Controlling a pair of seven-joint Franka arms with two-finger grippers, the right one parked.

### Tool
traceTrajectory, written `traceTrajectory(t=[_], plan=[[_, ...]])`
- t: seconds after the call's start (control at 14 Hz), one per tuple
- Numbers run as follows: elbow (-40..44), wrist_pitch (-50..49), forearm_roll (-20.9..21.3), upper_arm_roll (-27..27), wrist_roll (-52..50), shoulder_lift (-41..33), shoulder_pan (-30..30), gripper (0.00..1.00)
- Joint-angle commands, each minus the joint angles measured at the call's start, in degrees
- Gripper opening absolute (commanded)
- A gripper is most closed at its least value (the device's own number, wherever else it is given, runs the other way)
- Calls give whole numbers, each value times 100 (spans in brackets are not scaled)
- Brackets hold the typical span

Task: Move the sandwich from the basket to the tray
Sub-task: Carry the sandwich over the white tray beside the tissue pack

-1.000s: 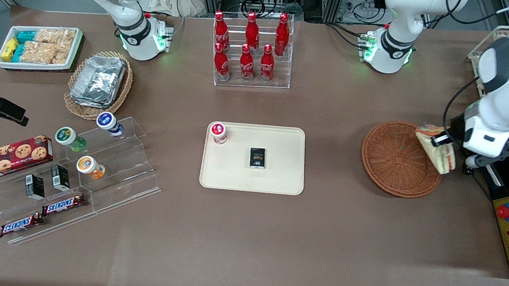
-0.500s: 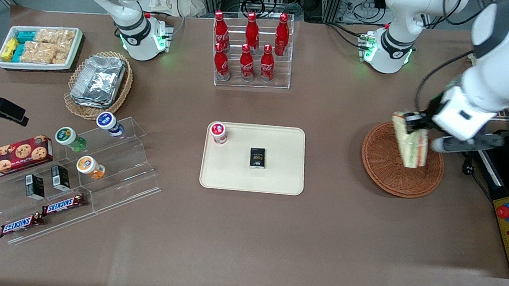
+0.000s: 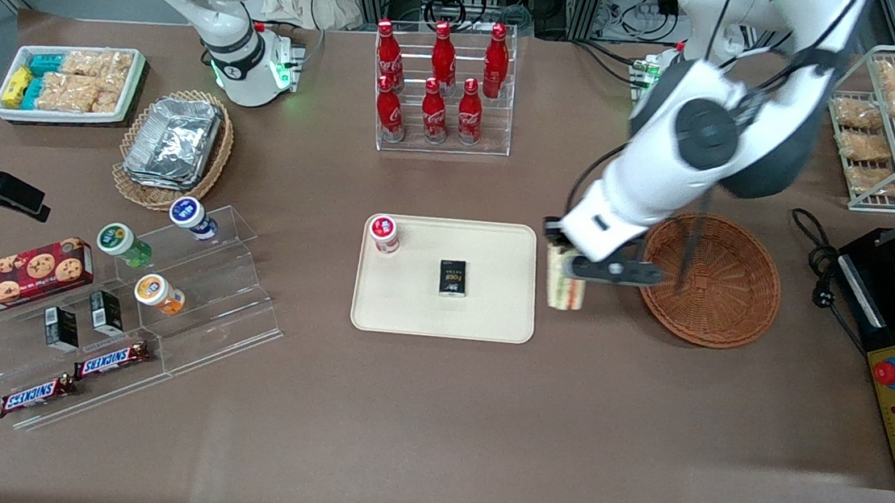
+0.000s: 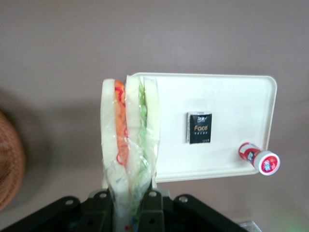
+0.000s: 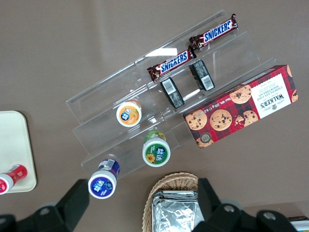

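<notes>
Wrist cam is the only one that really shows the grab: the gripper is clamped on the narrow end of the sandwich, whose orange and green layers show edge-on. From the front, the sandwich hangs between the tray and the basket, just beside the tray's edge. The tray holds a small black box mid-tray and a red-capped bottle at a corner farther from the camera; the rest is bare.
</notes>
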Motion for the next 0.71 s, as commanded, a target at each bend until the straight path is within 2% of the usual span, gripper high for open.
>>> traceTrajectory(t=[0.0, 0.14, 0.36, 0.64], plan=[[26, 600, 462, 42, -62, 749, -296, 0], [-149, 961, 769, 34, -62, 1137, -402, 0], [-509, 1936, 911, 51, -290, 1481, -552, 0], [-853, 2000, 982, 51, -299, 1464, -570, 0]])
